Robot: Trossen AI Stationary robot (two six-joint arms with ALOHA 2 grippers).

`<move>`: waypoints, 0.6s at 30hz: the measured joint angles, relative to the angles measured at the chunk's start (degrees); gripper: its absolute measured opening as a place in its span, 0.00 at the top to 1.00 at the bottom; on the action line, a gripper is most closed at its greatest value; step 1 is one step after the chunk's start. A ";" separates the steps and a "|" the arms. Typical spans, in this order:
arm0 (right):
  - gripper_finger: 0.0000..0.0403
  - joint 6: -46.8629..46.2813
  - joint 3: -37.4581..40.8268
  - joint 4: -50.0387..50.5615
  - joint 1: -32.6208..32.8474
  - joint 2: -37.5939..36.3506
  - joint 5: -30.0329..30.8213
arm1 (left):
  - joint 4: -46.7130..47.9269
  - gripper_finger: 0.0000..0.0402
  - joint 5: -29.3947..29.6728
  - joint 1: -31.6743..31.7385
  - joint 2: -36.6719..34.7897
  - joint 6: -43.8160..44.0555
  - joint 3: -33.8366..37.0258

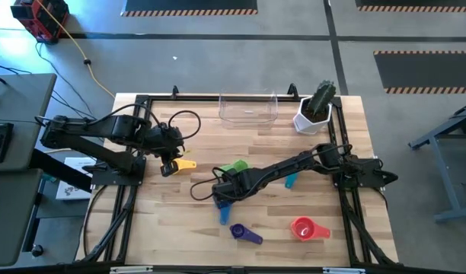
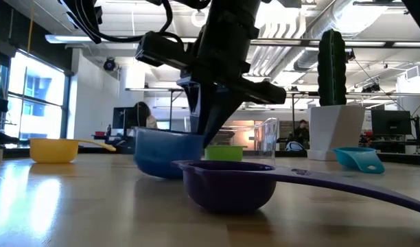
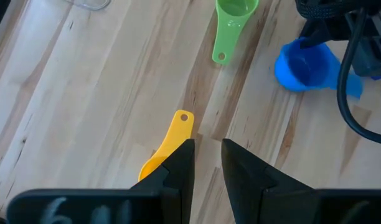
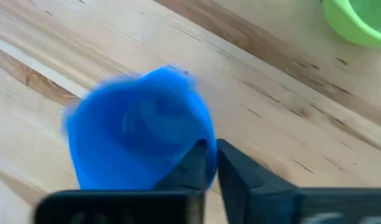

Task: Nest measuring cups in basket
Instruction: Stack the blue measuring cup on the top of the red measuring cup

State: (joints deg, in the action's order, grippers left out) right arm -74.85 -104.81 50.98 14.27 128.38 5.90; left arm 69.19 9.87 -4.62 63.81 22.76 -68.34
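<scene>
Progress: none of the cups is in the basket yet; it stands without any cup at the upper middle of the table in the high view. I judge the task is at its beginning.
Step in hand: the right gripper is at the blue cup, near the centre of the table. In the right wrist view its two fingers are almost together on the rim of the cup, so I judge it has pinched the rim.
Left gripper: the left gripper hovers over the yellow cup, at the left of the table. Its fingers stand a little apart with only bare wood between them; it holds nothing.
What is left: the cups in view lie scattered. The green cup is just above the right gripper, the teal cup is partly hidden under the right arm, the purple cup and the red cup are at the lower middle of the high view. I see no orange cup.
Materials: the cups are smooth shiny plastic, round bowls with short flat handles; the yellow and green handles have a small hole at the end. The basket is clear plastic, rectangular, with low walls. The table is pale wood with long grain lines.
Other: a white pot with a cactus stands just right of the basket.
</scene>
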 joint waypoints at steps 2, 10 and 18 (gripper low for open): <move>0.98 0.50 0.00 0.00 -0.03 0.00 0.29 | -0.01 0.82 0.00 0.00 0.00 0.00 0.00; 0.99 5.41 -0.98 2.07 -0.11 -0.37 0.10 | 0.00 0.82 -0.02 0.00 0.02 -0.11 0.00; 0.99 20.02 -10.62 15.63 0.48 -0.44 0.09 | 0.00 0.82 -0.02 0.00 0.00 0.03 0.02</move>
State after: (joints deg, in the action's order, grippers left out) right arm -54.83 -115.43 66.61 14.74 127.94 5.99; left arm 69.19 9.85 -4.62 63.82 22.79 -68.31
